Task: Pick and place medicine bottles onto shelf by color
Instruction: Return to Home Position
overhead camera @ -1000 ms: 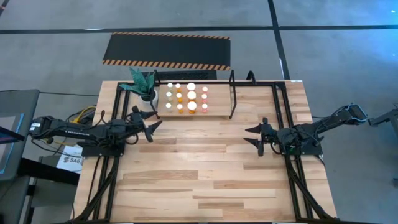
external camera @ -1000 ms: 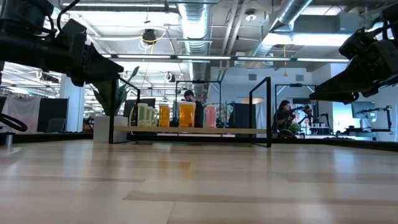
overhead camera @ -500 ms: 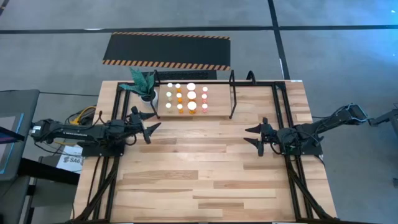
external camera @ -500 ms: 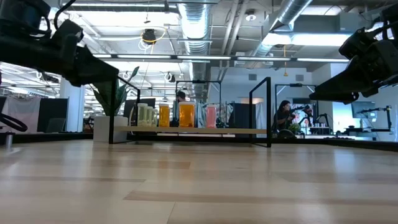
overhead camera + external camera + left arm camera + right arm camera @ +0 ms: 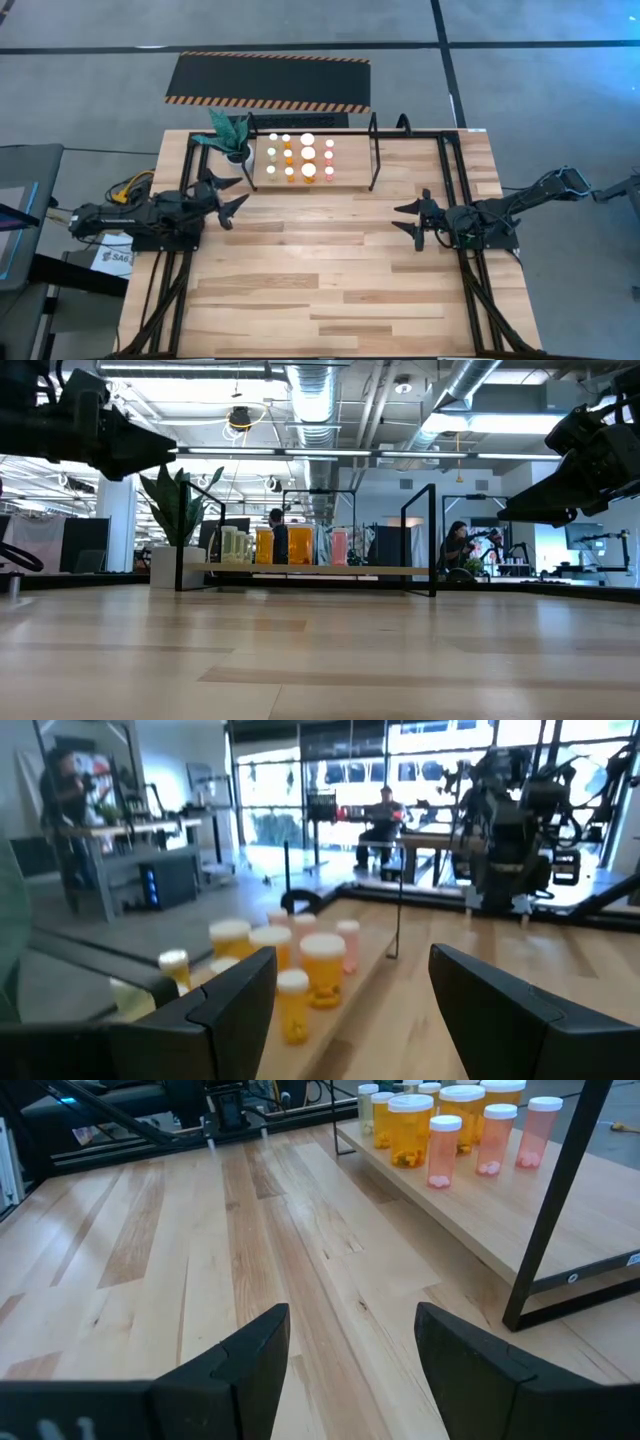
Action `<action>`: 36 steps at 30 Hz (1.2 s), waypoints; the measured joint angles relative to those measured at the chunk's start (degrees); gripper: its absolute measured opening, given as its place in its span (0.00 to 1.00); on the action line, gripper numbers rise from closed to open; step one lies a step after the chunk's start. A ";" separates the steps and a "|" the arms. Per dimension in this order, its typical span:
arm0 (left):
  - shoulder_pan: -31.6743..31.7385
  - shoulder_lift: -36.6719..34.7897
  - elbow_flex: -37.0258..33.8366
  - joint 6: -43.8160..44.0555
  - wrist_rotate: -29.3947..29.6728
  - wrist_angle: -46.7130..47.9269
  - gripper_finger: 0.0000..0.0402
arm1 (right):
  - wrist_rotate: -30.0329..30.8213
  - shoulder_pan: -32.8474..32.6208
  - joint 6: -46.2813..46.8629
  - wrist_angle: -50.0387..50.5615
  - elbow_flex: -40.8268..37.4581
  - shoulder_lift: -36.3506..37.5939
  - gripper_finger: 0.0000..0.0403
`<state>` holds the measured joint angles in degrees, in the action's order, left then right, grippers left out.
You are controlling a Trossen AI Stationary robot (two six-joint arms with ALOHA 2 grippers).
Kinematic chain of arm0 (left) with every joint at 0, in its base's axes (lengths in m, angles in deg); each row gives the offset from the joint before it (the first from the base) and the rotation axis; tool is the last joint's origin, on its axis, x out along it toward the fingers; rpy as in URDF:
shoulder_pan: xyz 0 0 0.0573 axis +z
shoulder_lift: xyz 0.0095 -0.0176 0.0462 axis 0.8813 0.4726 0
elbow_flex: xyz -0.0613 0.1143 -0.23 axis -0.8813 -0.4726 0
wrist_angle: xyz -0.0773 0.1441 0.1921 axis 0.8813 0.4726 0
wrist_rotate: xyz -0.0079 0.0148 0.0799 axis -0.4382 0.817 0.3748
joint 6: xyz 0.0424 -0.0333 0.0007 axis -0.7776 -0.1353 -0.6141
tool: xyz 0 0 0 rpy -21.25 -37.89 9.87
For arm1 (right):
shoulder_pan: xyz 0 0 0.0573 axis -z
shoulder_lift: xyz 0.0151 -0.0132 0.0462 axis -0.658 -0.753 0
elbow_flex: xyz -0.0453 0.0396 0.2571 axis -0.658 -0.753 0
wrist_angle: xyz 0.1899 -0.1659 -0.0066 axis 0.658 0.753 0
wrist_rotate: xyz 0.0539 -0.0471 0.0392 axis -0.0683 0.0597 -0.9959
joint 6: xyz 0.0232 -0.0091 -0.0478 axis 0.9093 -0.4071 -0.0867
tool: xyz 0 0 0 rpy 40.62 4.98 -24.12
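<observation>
Several medicine bottles (image 5: pixel 300 159) with white caps stand upright in rows on the left half of the light wooden shelf (image 5: pixel 350 160) at the table's far side; yellow, orange and pink bodies show in the right wrist view (image 5: pixel 462 1118) and in the left wrist view (image 5: pixel 300 970). My left gripper (image 5: pixel 228 196) hovers open at the table's left side, level, pointing at the shelf, with nothing between its fingers. My right gripper (image 5: pixel 414 220) hovers open at the table's right side, pointing toward the table's middle, holding nothing.
A green plant in a white pot (image 5: pixel 232 136) stands at the shelf's left end, close to my left gripper. Black hoop uprights (image 5: pixel 374 150) frame the shelf. A black hazard-striped mat (image 5: pixel 268 82) lies on the floor beyond the table. People show in the room behind.
My left gripper has drawn back toward the table's left edge and risen a little, staying open. My right gripper has kept still. A person in the room behind has walked leftward.
</observation>
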<state>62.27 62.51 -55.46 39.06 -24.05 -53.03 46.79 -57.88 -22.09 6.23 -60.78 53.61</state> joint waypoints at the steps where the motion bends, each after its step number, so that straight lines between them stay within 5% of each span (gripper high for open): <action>1: 0.00 -0.73 0.00 -0.53 0.01 0.00 0.62 | 0.00 -0.01 -0.01 -0.01 -0.02 0.01 0.60; 36: 0.00 -1.56 0.02 -0.14 0.11 0.02 0.62 | 0.00 0.00 -0.01 0.12 0.00 0.85 0.60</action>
<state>62.27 60.95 -55.44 38.92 -23.94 -53.01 46.79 -57.88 -22.10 6.34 -60.78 54.46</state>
